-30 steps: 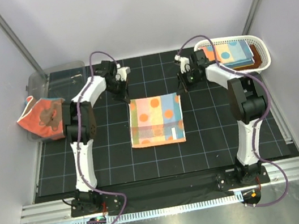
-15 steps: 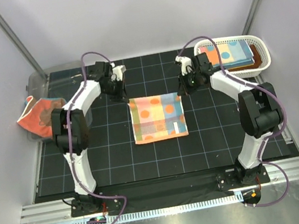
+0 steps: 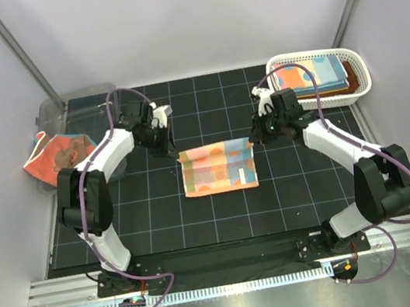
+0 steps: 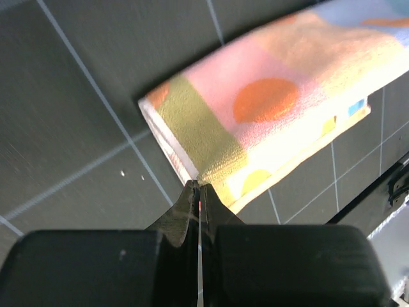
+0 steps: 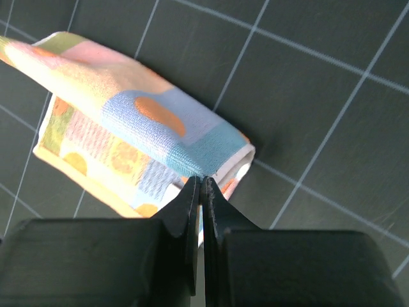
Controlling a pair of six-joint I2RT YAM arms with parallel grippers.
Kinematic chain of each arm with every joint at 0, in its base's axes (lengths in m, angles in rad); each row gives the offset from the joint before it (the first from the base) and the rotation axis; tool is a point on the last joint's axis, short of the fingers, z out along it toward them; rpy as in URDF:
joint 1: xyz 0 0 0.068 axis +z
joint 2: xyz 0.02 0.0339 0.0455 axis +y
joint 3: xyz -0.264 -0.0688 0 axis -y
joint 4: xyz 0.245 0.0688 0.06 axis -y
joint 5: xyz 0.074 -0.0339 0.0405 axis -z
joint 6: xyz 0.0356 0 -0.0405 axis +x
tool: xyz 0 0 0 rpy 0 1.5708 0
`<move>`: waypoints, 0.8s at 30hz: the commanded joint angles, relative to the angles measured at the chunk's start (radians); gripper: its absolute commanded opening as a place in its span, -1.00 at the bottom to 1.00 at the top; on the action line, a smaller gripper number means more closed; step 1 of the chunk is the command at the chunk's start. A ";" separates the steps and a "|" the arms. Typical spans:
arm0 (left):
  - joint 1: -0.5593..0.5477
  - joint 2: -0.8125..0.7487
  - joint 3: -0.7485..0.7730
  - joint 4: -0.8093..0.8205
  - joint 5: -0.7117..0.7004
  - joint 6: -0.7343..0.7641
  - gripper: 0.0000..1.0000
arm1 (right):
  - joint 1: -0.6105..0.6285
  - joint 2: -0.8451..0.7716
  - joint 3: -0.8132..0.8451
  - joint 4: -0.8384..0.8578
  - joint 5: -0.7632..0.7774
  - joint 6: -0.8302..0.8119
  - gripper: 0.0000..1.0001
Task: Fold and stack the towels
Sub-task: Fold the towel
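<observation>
Overhead, coral-red bear towel [image 3: 60,158] hangs over the clear bin's [image 3: 52,110] rim. Left gripper [image 3: 171,145] is pinched shut on the polka-dot towel's [image 3: 218,173] far-left corner, right gripper [image 3: 253,137] likewise on its far-right corner. Towel sits mid-mat, long axis left-right, far edge raised. Only the wrist views show the lifted layer arching over the lower one. Bare gridded mat [image 3: 145,219] surrounds it. White basket [image 3: 361,72] with folded towels [image 3: 310,73] far right.

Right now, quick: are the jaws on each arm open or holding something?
Left gripper: jaws shut on a corner of the polka-dot towel.
Right gripper: jaws shut on another corner of the same towel.
</observation>
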 commanded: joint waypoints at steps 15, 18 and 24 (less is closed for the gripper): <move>-0.077 -0.154 -0.209 -0.005 -0.030 -0.085 -1.00 | 0.082 -0.129 -0.195 -0.015 0.125 0.205 -0.98; -0.100 -0.154 -0.220 -0.017 -0.045 -0.088 -1.00 | 0.087 -0.135 -0.218 -0.009 0.134 0.225 -0.98; -0.129 -0.160 -0.242 -0.029 -0.090 -0.091 -1.00 | 0.088 -0.172 -0.243 -0.017 0.122 0.240 -0.98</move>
